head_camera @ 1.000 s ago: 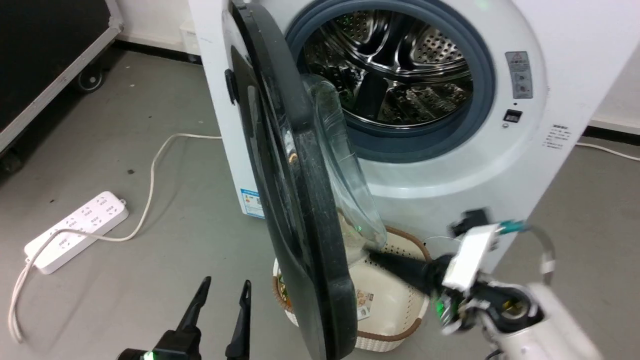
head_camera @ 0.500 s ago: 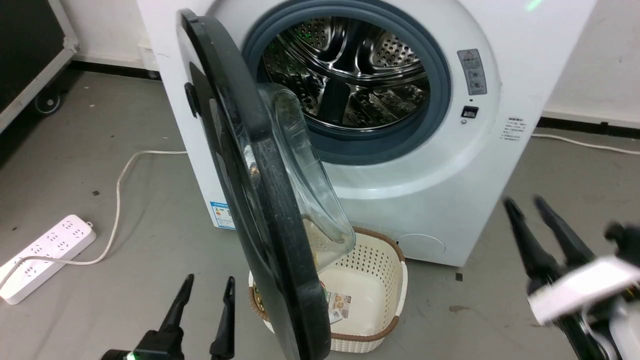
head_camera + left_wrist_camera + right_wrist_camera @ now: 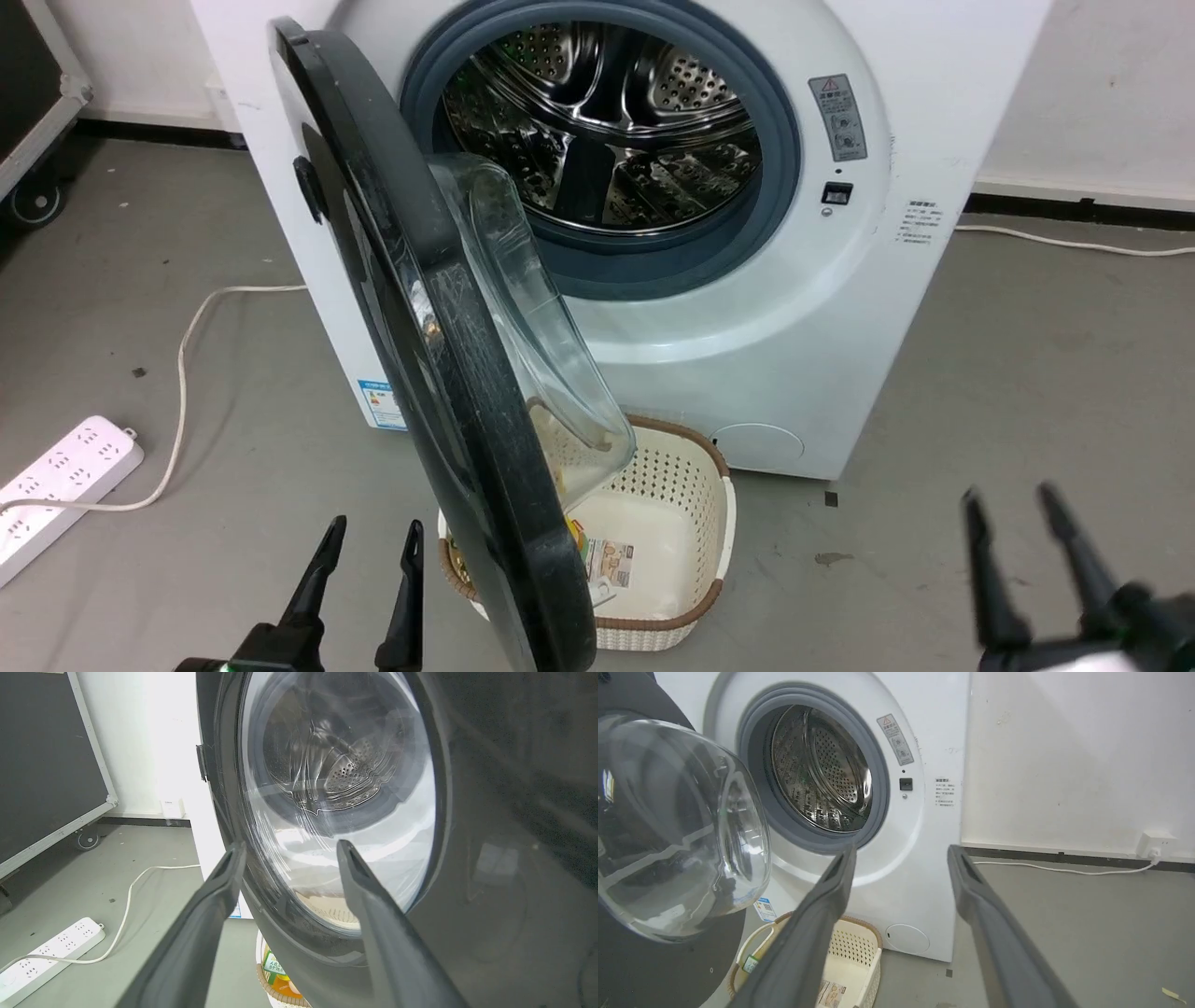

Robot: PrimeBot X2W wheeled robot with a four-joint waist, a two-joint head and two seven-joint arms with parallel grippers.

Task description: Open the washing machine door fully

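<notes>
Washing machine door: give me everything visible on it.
The washing machine door is a round glossy black disc, dusty along its rim, with a bulging clear glass bowl at its centre. It stands swung out, roughly square to the washing machine, hung at its left side. The left gripper and right gripper are open, apart from it.

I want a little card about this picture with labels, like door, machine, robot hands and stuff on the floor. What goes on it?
Door: the washing machine door is swung out from the washing machine, with its glass bowl on the machine side
Drum: the steel drum is uncovered
Left gripper: the left gripper is open, holds nothing, and is low by the door's outer face
Right gripper: the right gripper is open, holds nothing, and is apart from the door
Floor: a cream basket in front of the machine and a white power strip on the left
</notes>
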